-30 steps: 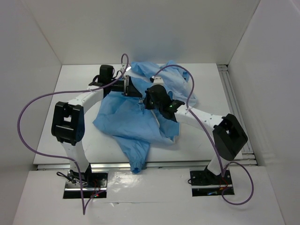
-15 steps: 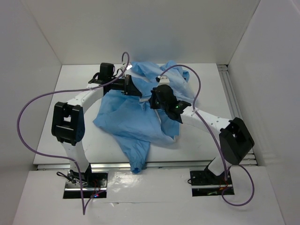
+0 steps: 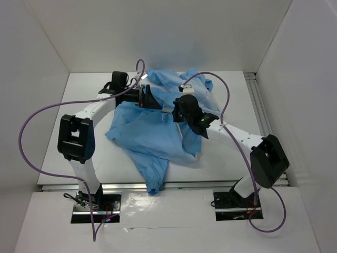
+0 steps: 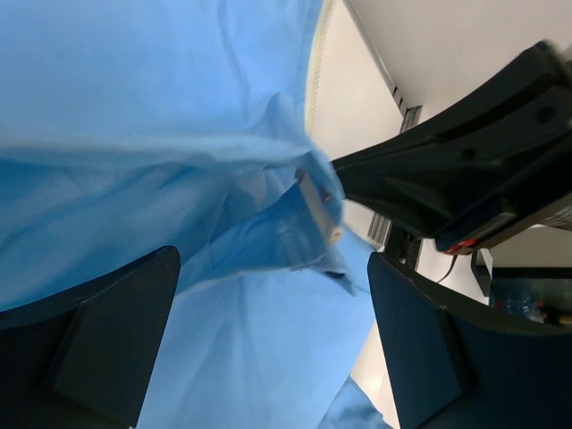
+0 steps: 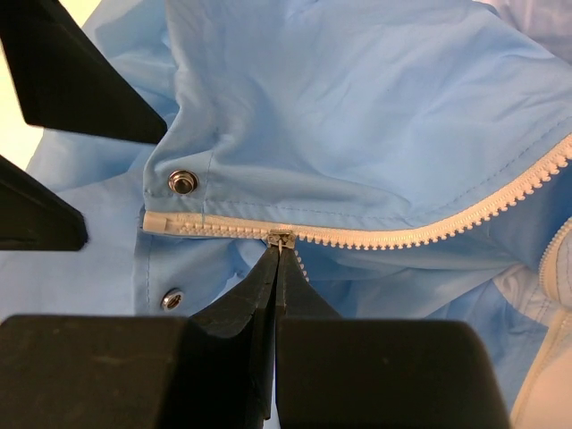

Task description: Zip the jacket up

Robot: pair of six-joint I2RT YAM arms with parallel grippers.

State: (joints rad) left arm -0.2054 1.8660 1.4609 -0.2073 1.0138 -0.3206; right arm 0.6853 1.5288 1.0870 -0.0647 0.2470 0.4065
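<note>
Crumpled sky-blue jacket spread across the middle of a white table, between both arms. Right gripper pinched tight on the small metal zipper pull, near the bottom end of the white zipper teeth, with two round snap studs just beside that end. Left gripper spread wide just beside the pull, holding nothing, loose blue fabric and a white edge lying between its fingers. Most of the teeth beyond the pull apparently not joined yet, so probably very early in the closing. Likely best approach: clamp the left gripper on the hem just below the pull, near the studs, to anchor the bottom; then draw the pull along the line of the teeth, slowly and low over the table, keeping both tapes taut and side by side. Main risk: thin fabric bunching up or catching in the slider, or the pull slipping from so narrow a pinch. No brand, label or readable writing anywhere on garment, arms or table.
</note>
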